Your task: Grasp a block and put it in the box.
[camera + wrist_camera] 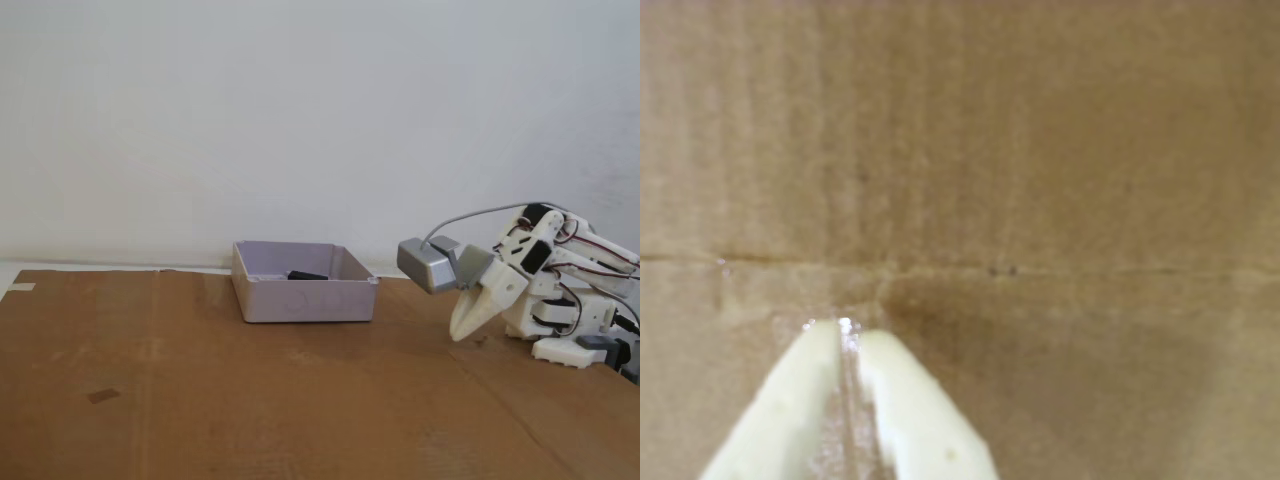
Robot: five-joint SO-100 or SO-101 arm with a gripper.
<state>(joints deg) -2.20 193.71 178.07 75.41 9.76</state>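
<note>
In the fixed view the pale lilac-grey box (300, 298) stands on the cardboard left of centre. A small black block (307, 275) lies inside it, its top showing over the front wall. My white gripper (459, 333) hangs at the right, tips down close to the cardboard, well clear of the box. In the wrist view the gripper (845, 327) enters from the bottom with its two white fingers (790, 400) pressed together and nothing between them, over bare cardboard. Neither box nor block appears in the wrist view.
Brown cardboard (200, 400) covers the table, with a fold line (1040, 270) across the wrist view. A grey camera module (430, 263) with a cable rides on the wrist. The white arm base (570, 320) sits at the far right. A white wall stands behind.
</note>
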